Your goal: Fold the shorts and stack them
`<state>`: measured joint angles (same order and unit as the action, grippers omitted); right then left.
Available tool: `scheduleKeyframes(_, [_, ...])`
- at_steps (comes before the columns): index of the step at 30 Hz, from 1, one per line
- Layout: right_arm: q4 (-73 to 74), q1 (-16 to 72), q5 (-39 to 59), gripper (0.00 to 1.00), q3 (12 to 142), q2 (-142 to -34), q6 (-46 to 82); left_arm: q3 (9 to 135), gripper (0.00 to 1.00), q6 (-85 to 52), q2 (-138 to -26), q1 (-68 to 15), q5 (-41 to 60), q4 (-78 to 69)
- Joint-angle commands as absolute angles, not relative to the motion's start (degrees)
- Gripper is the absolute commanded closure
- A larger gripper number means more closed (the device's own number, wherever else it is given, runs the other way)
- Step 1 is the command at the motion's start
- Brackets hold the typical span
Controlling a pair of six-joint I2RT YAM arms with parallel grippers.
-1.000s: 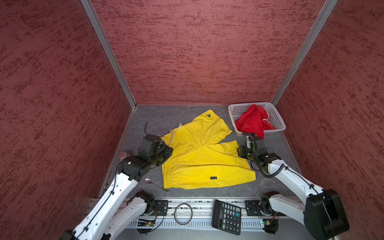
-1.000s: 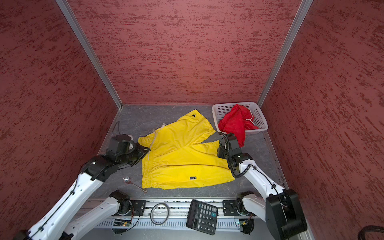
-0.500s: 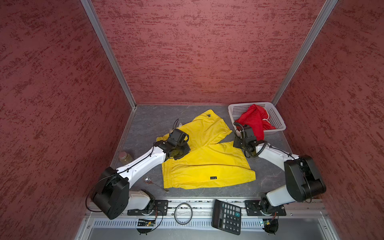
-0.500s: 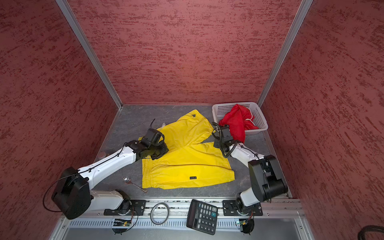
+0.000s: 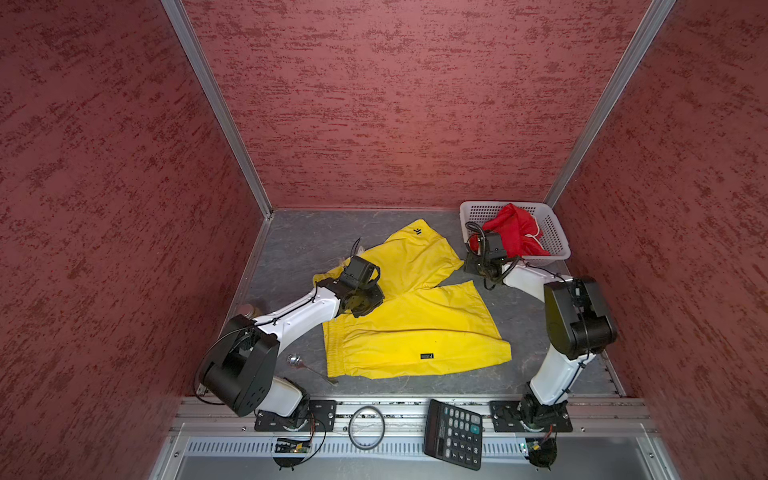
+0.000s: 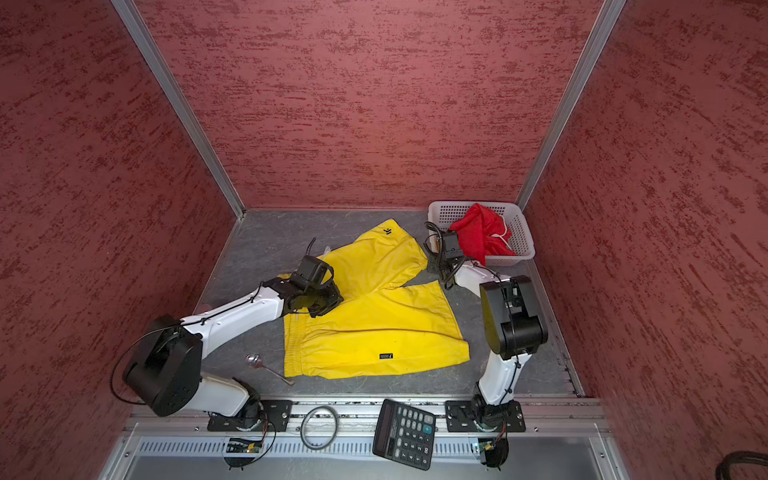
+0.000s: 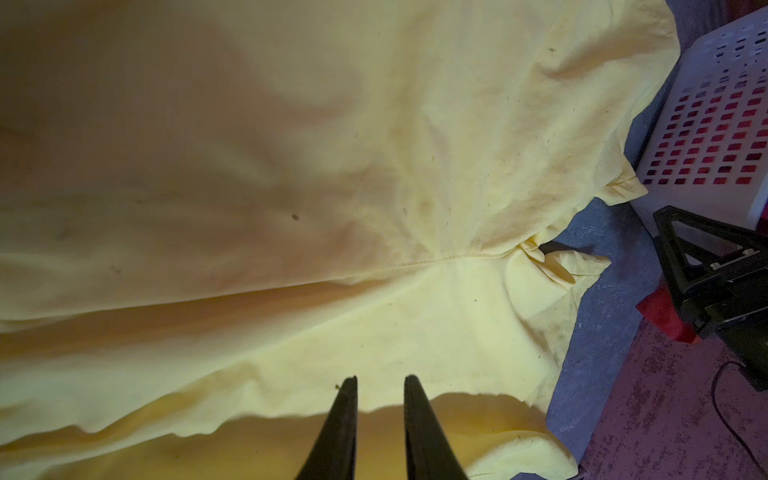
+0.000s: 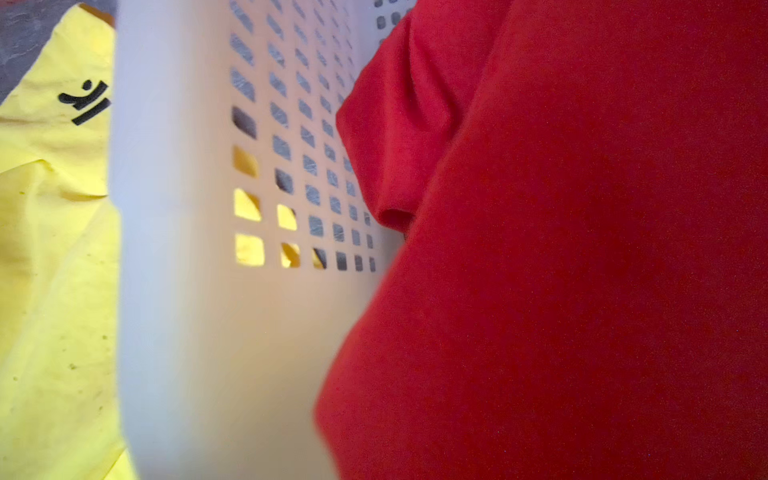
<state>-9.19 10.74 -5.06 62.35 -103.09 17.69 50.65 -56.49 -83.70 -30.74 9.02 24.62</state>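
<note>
Left gripper (image 7: 380,379): narrowly parted over yellow shorts (image 7: 291,166) (nothing clamped). Right gripper (image 5: 482,262) at basket (image 5: 557,246): opening cannot be told.

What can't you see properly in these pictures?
- The right tool: in both top views its own wrist hides the jaws, and its wrist view shows none of it.
- The red shorts: bunched in the basket, so their shape is hidden in every view.
- The yellow shorts: in both top views the left tool covers part of them.
- The dark label: too small to read.
</note>
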Motion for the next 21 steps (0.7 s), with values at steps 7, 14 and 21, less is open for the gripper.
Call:
scheduleKeyframes(7, [-9.1, 10.7, 1.8, 0.34, 53.1, -95.8, 19.6, 48.2, 0.77, -55.2, -82.4, -30.5, 9.6, 25.4])
scheduleKeyframes(14, [-6.9, 10.8, 4.8, 0.35, 46.4, -91.9, 19.8, 44.2, 0.76, -56.0, -83.7, -31.6, 9.3, 23.9])
scheduleKeyframes(21, [-4.5, 10.7, 6.2, 0.51, 47.4, -95.0, 20.8, 43.7, 0.78, -57.4, -90.3, -33.6, 10.3, 19.4])
